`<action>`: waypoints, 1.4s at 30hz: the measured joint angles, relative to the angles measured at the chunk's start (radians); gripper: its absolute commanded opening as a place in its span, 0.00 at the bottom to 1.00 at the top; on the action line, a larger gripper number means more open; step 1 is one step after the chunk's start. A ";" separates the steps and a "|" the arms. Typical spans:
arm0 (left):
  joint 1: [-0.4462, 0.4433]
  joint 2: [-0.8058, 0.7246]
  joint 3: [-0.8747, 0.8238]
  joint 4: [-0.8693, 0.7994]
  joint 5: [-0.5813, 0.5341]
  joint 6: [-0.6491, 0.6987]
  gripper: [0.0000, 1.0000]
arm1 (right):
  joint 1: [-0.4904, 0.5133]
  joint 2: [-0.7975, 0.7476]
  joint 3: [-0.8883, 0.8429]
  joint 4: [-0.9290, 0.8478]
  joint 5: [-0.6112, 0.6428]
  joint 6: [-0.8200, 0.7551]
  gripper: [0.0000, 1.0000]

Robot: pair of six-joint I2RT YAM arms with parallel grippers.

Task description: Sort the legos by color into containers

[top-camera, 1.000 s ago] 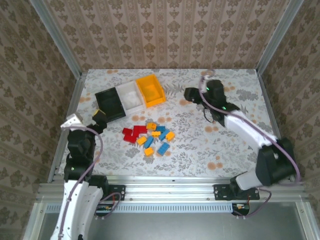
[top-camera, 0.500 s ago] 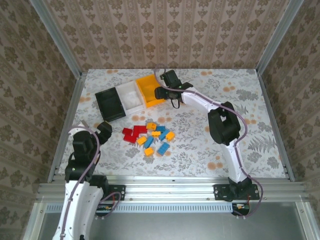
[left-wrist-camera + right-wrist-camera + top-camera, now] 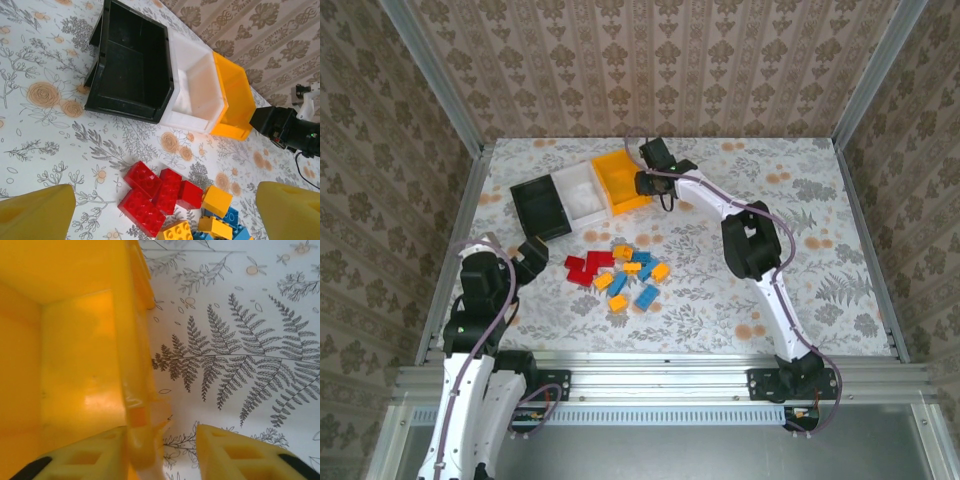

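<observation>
The legos (image 3: 620, 270) lie in a loose pile of red, blue and orange-yellow bricks at mid table. In the left wrist view, red bricks (image 3: 152, 192) are nearest, with orange-yellow (image 3: 217, 200) and blue (image 3: 231, 216) ones to their right. Behind the pile stand a black bin (image 3: 540, 207), a white bin (image 3: 582, 195) and an orange-yellow bin (image 3: 618, 178) in a row, with nothing visible inside them. My left gripper (image 3: 532, 252) hangs open left of the pile. My right gripper (image 3: 642, 183) is open and straddles the orange-yellow bin's right wall (image 3: 135, 390). One finger (image 3: 85, 457) is inside, the other (image 3: 245, 455) outside.
The table has a floral cloth and metal rails on three sides, with papered walls behind. Bare cloth (image 3: 800, 230) stretches right of the pile and the bins. The black bin (image 3: 132, 75) sits slightly askew against the white one (image 3: 192, 87).
The right arm swung from the table's right side across to the orange-yellow bin, then settled at its right wall. The left gripper dropped slightly toward the near side. The bricks have not moved.
</observation>
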 measured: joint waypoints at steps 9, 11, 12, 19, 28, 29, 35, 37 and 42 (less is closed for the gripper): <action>0.000 -0.039 -0.028 -0.014 0.025 -0.020 1.00 | 0.001 0.037 0.045 -0.030 0.018 -0.003 0.00; 0.000 -0.030 -0.032 -0.006 0.026 -0.019 1.00 | 0.001 0.036 0.042 -0.029 0.034 -0.010 0.00; 0.000 -0.020 -0.030 -0.002 0.025 -0.018 1.00 | 0.002 0.028 0.027 -0.022 0.043 -0.015 0.00; 0.000 0.080 0.008 0.036 0.028 -0.009 1.00 | 0.007 -0.165 -0.284 0.043 0.153 0.007 0.00; 0.000 0.113 0.006 0.204 0.025 -0.044 1.00 | 0.006 -0.443 -0.620 0.078 0.235 -0.008 0.00; 0.000 0.133 0.006 0.231 0.026 -0.046 1.00 | 0.002 -0.460 -0.649 0.083 0.238 -0.008 0.00; -0.001 0.286 0.025 0.311 0.041 -0.045 1.00 | -0.037 -0.525 -0.811 0.147 0.233 0.036 0.00; -0.002 0.332 0.047 0.314 0.058 -0.045 1.00 | -0.050 -0.545 -0.858 0.167 0.239 0.063 0.00; -0.024 0.364 0.068 0.328 0.090 -0.045 1.00 | -0.072 -0.595 -0.956 0.218 0.280 0.158 0.00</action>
